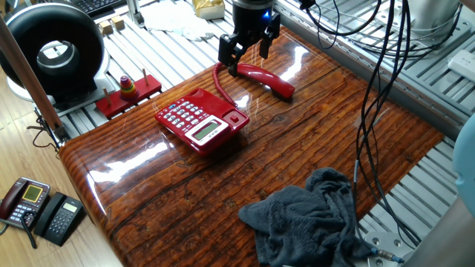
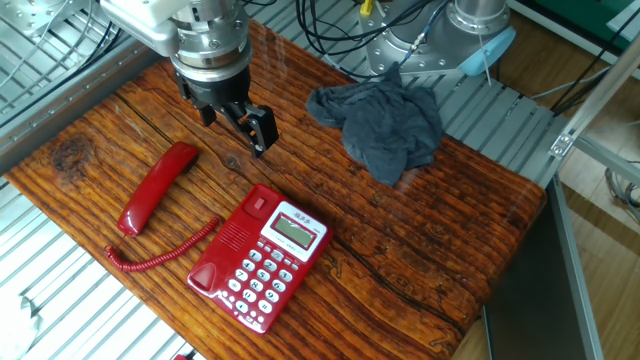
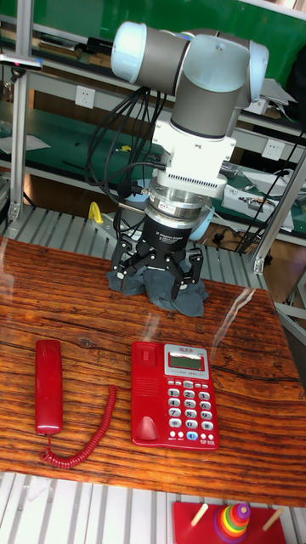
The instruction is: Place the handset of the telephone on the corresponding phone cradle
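The red telephone (image 1: 200,119) (image 2: 258,256) (image 3: 173,395) lies flat on the wooden table. Its phone cradle (image 1: 219,104) (image 2: 232,240) (image 3: 146,393) holds nothing. The red handset (image 1: 266,79) (image 2: 155,187) (image 3: 48,384) lies on the table beside the base. A coiled cord (image 2: 160,255) joins the two. My gripper (image 1: 247,50) (image 2: 235,122) (image 3: 159,280) hangs open above the table, high over the phone's base. It touches nothing, and nothing is between its fingers.
A crumpled grey cloth (image 1: 312,219) (image 2: 385,125) lies on the table away from the phone. A red ring-stacker toy (image 1: 128,89) (image 3: 231,518) sits just off the table edge. Two dark phones (image 1: 41,208) lie on the floor. Black cables (image 1: 378,89) hang over one side.
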You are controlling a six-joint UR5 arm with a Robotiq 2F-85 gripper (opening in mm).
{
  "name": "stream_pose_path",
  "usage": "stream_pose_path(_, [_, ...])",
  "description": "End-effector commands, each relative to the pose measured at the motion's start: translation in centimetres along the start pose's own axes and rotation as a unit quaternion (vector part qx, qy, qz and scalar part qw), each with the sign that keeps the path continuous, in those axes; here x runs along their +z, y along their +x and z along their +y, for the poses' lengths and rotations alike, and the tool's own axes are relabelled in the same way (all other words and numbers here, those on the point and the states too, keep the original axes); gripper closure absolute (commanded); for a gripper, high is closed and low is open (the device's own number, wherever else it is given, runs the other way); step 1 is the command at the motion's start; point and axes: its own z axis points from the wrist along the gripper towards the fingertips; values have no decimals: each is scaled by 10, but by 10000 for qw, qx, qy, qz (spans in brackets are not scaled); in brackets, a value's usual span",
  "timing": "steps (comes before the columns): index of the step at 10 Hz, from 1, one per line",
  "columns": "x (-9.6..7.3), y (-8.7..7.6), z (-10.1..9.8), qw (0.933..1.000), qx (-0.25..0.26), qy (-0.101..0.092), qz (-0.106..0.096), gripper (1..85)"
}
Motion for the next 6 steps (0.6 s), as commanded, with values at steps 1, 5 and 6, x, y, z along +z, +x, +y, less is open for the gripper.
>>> stream_pose_path(1, [-5,37,40,9877,1179,-633,807,847])
stream_pose_path(5, [-6,37,42,9875,1193,-648,802,847])
stream_pose_path(6, [-5,37,41,9878,1180,-626,799,847])
